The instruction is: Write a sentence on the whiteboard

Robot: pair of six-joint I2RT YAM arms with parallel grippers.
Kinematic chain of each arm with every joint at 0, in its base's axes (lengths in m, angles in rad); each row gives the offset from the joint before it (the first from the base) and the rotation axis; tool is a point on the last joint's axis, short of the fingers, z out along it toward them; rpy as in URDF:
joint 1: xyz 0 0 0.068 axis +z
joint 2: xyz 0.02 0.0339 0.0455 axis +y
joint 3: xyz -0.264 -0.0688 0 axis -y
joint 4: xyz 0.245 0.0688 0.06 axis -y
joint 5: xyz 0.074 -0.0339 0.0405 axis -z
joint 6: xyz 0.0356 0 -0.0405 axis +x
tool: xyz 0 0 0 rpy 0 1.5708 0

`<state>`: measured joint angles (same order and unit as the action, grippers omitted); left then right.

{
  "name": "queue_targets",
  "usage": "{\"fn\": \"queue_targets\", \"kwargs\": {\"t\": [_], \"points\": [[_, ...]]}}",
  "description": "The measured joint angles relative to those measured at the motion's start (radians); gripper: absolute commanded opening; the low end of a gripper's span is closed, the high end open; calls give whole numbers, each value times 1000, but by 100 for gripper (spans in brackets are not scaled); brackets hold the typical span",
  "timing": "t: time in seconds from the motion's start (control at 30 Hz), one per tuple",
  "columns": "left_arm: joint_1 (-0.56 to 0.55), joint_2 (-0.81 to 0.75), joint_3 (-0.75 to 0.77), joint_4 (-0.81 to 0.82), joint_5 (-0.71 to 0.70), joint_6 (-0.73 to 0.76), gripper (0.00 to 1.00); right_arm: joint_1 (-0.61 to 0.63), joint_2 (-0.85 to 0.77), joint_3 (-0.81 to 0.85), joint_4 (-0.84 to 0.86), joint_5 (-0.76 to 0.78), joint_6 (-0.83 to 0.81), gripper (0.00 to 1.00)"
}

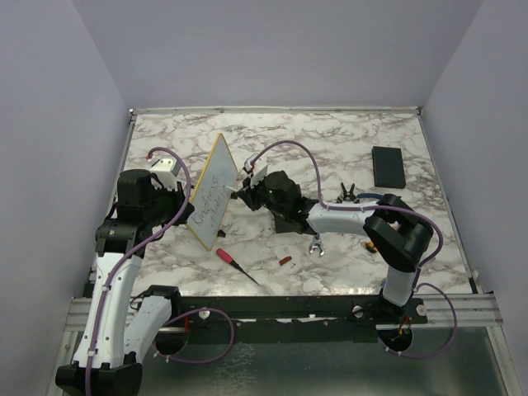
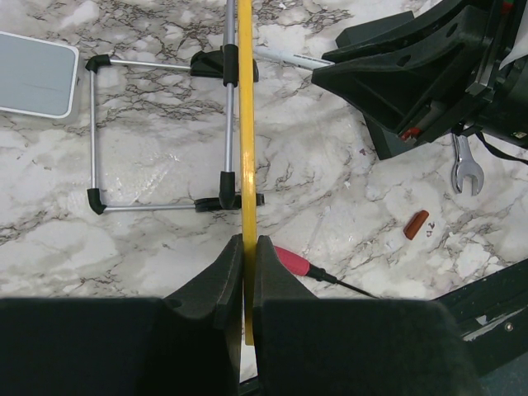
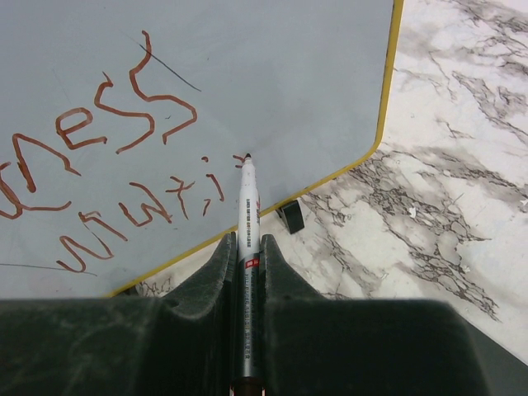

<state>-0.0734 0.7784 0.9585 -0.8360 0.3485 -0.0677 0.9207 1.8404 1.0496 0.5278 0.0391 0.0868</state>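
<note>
Nearing completion, seemingly: whiteboard (image 1: pixel 213 191) tilted on edge left of table (image 1: pixel 330 132) centre, pinched at its edge by left gripper (image 2: pixel 246 247); two reddish lines of the sentence (image 3: pixel 124 148) down; right gripper (image 3: pixel 247 247) clamped on marker (image 3: pixel 247 206), tip at second line's end, perhaps a few strokes left.

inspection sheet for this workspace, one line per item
surface: white-grey marble-pattern table, no damage seen
job's things: yellow-framed whiteboard held tilted on edge; two lines of red-brown handwriting on its face; white marker with its tip at the face
clutter: black rectangular slab, red-handled screwdriver, small steel wrench, small orange piece, metal wire stand
grippers: left gripper shut on the whiteboard's frame; right gripper shut on the marker
cables: purple cables loop over both arms
surroundings: plain pale walls, nothing else seen
</note>
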Motion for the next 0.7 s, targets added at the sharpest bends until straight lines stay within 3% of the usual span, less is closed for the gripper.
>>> {"fn": "queue_targets", "kwargs": {"t": [0.7], "points": [[0, -1, 0, -2, -5, -1, 0, -5, 63, 49, -14, 60, 10, 1]]}}
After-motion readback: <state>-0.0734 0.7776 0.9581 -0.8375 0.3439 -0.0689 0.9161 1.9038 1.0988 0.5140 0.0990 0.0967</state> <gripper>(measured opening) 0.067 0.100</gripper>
